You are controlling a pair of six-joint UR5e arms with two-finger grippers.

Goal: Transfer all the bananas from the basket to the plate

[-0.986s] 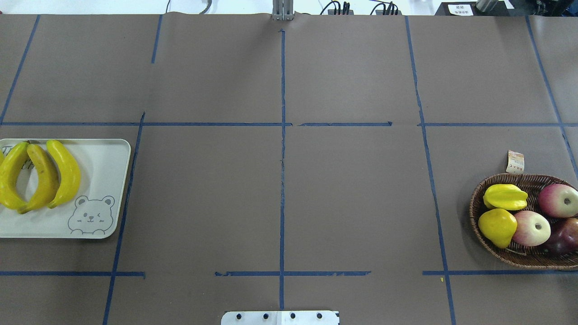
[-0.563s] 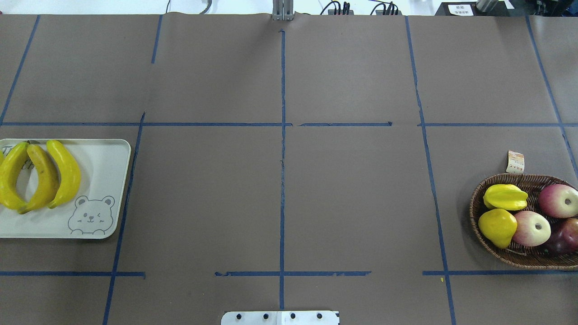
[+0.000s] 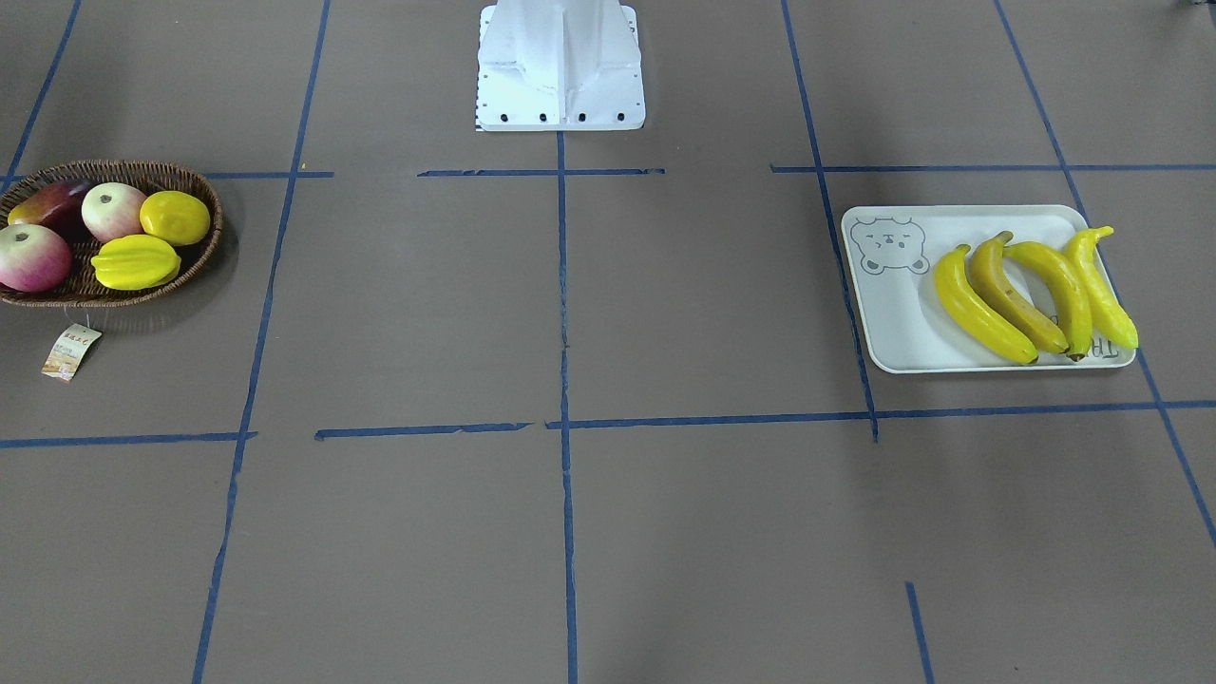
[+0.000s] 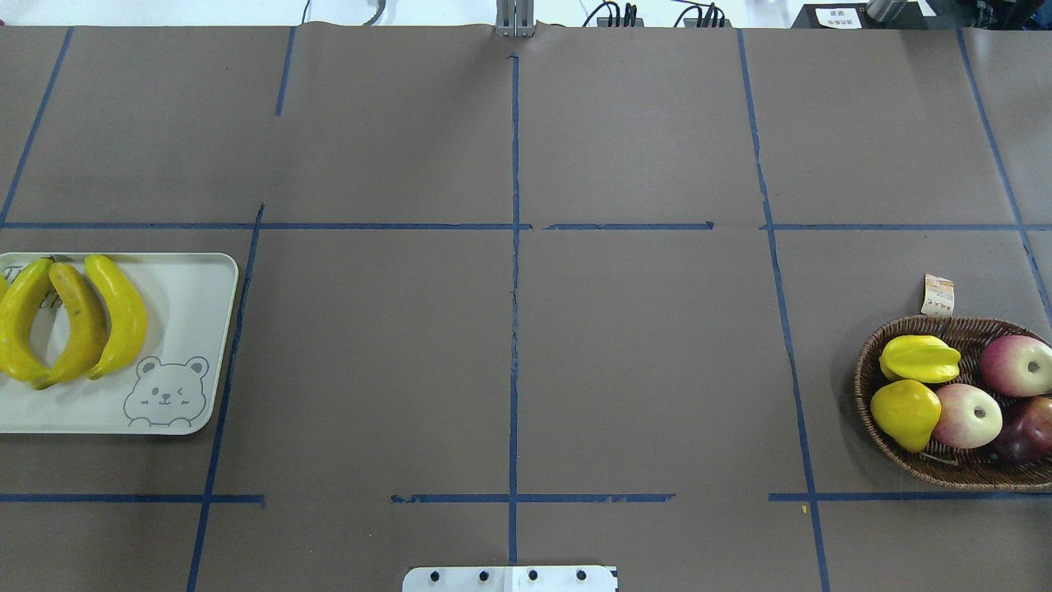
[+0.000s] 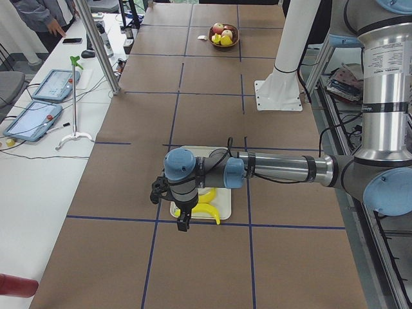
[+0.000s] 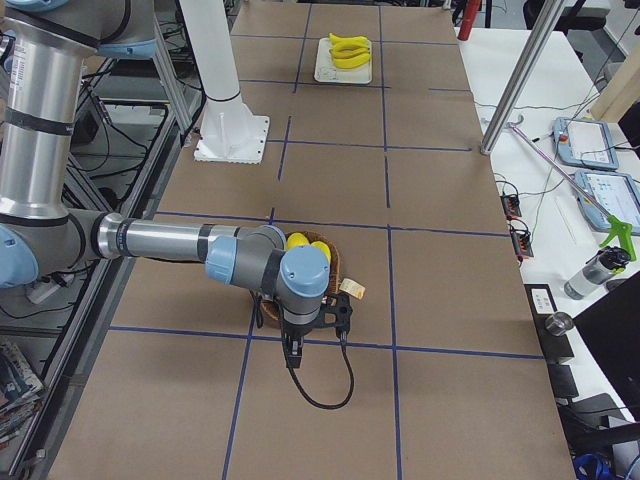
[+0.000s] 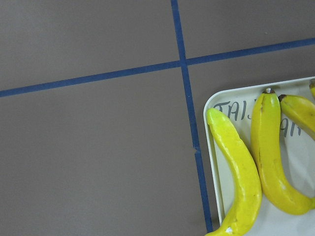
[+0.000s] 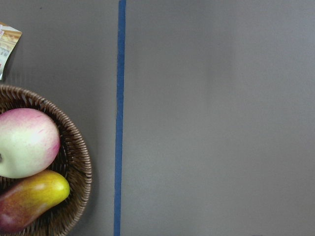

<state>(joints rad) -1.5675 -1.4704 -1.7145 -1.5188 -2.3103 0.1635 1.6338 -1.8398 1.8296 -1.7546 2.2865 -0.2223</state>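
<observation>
While overhead crops the plate, front shows four bananas on it; left end effector, right end effector: both empty, can't tell whether open or closed.

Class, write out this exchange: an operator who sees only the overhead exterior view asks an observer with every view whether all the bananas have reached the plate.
Operator: I count three bananas; the plate runs off my frame. More?
Observer: Front-facing view: four bananas lie on the plate.
Operator: Is one hidden in the basket's cropped side?
Observer: No. The whole basket holds apples, a starfruit and a round yellow fruit, no banana.
</observation>
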